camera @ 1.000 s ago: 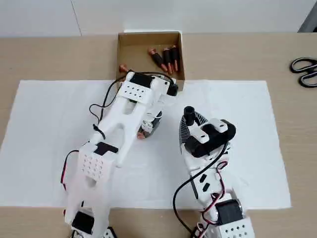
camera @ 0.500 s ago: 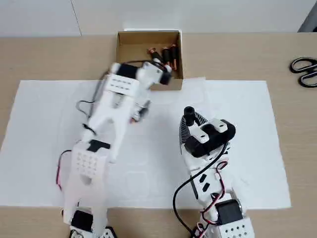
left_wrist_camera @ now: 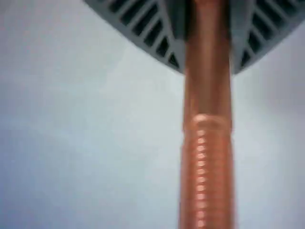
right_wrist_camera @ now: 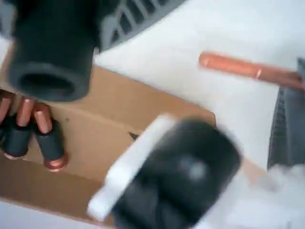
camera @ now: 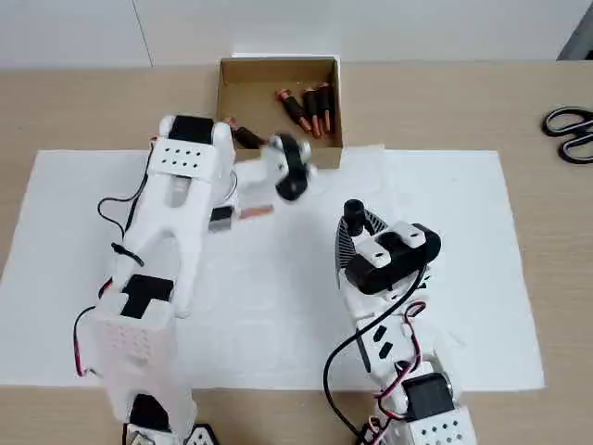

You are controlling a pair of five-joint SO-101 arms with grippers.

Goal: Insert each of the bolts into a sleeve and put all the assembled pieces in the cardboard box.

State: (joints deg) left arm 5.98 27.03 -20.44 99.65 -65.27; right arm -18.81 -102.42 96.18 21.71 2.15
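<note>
My left gripper (camera: 233,212) is shut on a copper bolt (camera: 256,212), held level over the white sheet in front of the cardboard box (camera: 278,159). In the left wrist view the bolt (left_wrist_camera: 208,143) juts out from between the grey fingers (left_wrist_camera: 143,33), threaded end outward. My right gripper (camera: 358,228) is shut on a black sleeve (camera: 353,212), held upright to the right of the bolt. The right wrist view shows the sleeve's open mouth (right_wrist_camera: 47,83), with the bolt (right_wrist_camera: 243,67) beyond it. Three assembled pieces (camera: 309,107) lie in the box. Another piece (camera: 243,135) lies at its left side.
A white paper sheet (camera: 463,278) covers the middle of the wooden table. Black scissors (camera: 570,123) lie at the far right edge. The left arm's black motor housing (camera: 291,170) hangs just in front of the box wall.
The left arm has swung left and its gripper has turned, pointing the bolt right, toward the sleeve. The right arm and its sleeve have stayed still.
</note>
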